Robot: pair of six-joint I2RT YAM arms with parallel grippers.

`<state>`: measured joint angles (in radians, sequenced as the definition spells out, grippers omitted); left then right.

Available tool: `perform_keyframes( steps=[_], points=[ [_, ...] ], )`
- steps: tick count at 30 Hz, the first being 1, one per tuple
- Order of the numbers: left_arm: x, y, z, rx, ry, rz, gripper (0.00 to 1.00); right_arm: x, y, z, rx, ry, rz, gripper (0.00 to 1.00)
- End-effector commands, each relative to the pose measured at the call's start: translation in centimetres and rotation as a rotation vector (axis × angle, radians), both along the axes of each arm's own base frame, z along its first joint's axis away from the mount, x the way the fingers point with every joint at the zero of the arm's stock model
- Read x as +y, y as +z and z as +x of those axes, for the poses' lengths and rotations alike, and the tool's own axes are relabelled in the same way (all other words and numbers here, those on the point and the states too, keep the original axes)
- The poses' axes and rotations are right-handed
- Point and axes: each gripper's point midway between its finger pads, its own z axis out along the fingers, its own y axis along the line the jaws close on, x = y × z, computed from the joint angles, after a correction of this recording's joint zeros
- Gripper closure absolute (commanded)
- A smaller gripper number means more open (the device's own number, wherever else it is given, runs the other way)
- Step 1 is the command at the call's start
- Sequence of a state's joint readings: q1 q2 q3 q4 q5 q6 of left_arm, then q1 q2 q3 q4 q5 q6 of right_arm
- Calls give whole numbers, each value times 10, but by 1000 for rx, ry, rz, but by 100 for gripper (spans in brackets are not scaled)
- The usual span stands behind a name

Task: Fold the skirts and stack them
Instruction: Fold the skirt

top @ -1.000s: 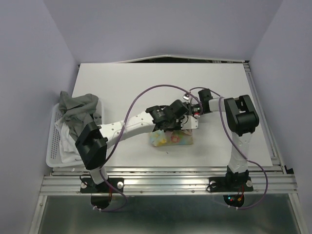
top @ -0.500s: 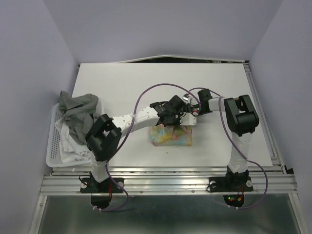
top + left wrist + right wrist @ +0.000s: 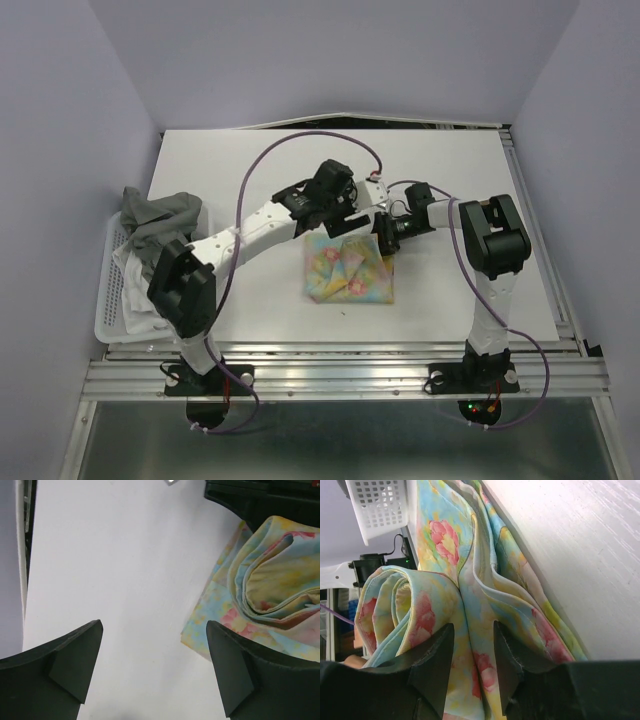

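Observation:
The small floral skirt [image 3: 350,270] lies folded on the white table in front of the arms. My right gripper [image 3: 385,240] sits low at its upper right edge. In the right wrist view its fingers [image 3: 473,627] are shut on a thick fold of the floral skirt [image 3: 445,545]. My left gripper [image 3: 345,212] hovers just behind the skirt, wide open. In the left wrist view, only bare table shows between the left gripper's [image 3: 155,630] fingers, with the floral skirt [image 3: 265,580] off to the right. The grey skirt [image 3: 160,225] and the white skirt [image 3: 140,290] are heaped in the basket.
The white slatted basket [image 3: 108,300] stands at the table's left edge, beside the left arm's elbow. The same basket [image 3: 380,505] shows in the right wrist view beyond the cloth. A purple cable [image 3: 290,150] arcs above the left arm.
My left gripper has opened, let go of the floral skirt and pulled up and back from it. The skirt now lies about as wide as before, with a loose fold standing up. The right gripper has stayed on its edge.

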<state>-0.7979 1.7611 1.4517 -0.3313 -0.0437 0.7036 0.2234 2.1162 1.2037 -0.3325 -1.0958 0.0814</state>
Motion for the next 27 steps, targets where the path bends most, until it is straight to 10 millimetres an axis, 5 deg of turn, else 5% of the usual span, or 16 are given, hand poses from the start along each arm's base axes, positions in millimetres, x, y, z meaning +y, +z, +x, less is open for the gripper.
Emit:
perform_keyframes(
  steps=[1,4,7,11,17,24,27],
  points=[
    [9,62,-8,-20,149,-248,4,-17,-47,-5,3,-13,-201,56],
    [2,56,-46,166,99,-358,6,-17,-47,-5,9,-22,-209,56],
    [-1,28,-79,319,110,-400,7,-17,-46,-3,14,-34,-217,57],
    [-3,-17,-109,372,129,-330,12,-18,-46,-1,14,-45,-230,59],
    [-19,-49,-143,322,64,-237,18,-20,-49,-2,19,-50,-247,61],
    [-20,-72,-126,246,152,-154,17,-23,-55,-5,24,-44,-262,62],
    [-15,-87,-117,259,189,-135,24,-24,-56,-5,18,-41,-266,62]
  ],
)
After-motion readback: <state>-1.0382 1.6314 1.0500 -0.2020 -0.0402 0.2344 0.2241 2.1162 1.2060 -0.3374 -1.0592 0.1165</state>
